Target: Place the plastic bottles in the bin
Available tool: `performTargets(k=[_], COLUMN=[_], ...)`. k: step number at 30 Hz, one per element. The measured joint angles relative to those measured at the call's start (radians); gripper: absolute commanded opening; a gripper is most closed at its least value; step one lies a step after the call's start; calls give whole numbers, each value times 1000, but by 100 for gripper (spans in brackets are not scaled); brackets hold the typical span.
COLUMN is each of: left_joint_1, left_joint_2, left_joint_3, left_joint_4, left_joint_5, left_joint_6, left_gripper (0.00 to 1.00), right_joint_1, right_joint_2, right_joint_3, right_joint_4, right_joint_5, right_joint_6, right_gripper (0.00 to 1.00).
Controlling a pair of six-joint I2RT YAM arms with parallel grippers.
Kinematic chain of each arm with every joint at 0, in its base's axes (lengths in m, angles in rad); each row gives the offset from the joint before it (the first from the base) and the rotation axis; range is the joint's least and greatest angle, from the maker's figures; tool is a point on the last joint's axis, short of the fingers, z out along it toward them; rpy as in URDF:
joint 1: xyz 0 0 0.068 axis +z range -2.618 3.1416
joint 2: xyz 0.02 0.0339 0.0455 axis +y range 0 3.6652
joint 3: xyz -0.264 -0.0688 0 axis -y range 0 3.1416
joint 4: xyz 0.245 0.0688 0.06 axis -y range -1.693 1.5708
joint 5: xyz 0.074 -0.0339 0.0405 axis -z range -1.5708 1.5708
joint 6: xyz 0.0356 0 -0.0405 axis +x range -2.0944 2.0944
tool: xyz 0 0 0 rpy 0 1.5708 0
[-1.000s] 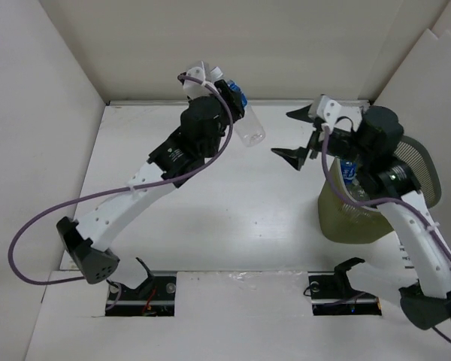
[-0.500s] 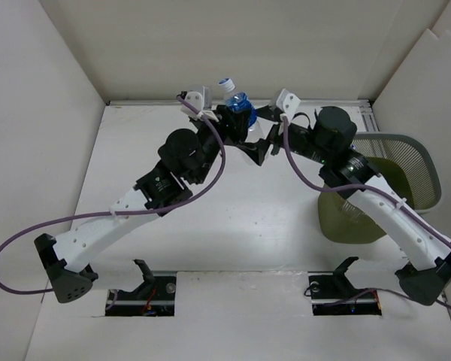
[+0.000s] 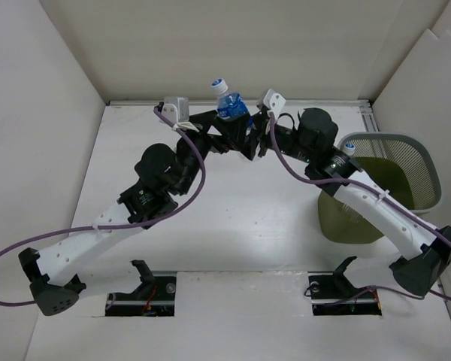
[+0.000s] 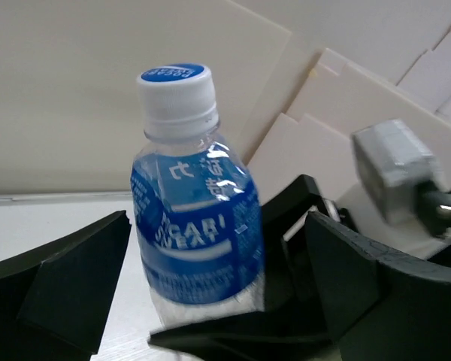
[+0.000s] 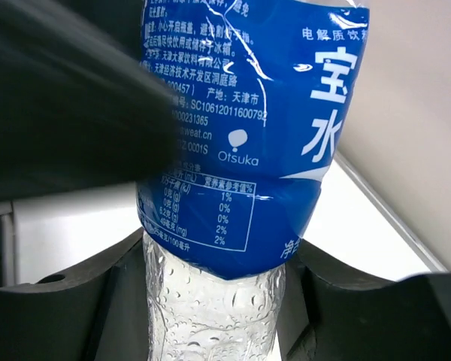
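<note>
One small clear plastic bottle with a blue label and a white cap is held cap uppermost at the top centre of the overhead view, near the back wall. Its label reads "POCARI SWEAT" in white below Japanese characters. The other side, which fills the right wrist view, shows "Otsuka", large Chinese characters, "SC10612011600792" and a column of percentages: 1%, 0%, 0%, 2%, 2%.

The right gripper is closed on the bare, droplet-covered lower body, with a finger against each side. The left gripper has its jaws spread wider than the bottle. One finger sits close beside the label and the other is clear of it.

Half a second ago the bottle and both wrists sat a little further right in the frame. A second ago the left gripper alone carried the bottle, and the right gripper hung open near the round olive-green bin with its grey mesh wall. That bin stands at the right edge of the white table, well apart from the bottle. White panels enclose the table on three sides.
</note>
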Motion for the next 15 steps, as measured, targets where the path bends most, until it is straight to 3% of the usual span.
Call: performTargets(k=[6,15], left_joint_1=[-15,-15], left_joint_2=[-33,-55], left_joint_3=[34,-19], left_joint_4=[-71,-220], left_joint_5=[-55,-163], left_joint_6=[-42,-109], left_gripper=[100,100], right_joint_1=[-142,-536], right_joint_2=[-107,-494], right_joint_3=[-121,-222], right_joint_4=[-18,-122], right_joint_5=[80,108], right_joint_6=[0,0], right_gripper=[0,0])
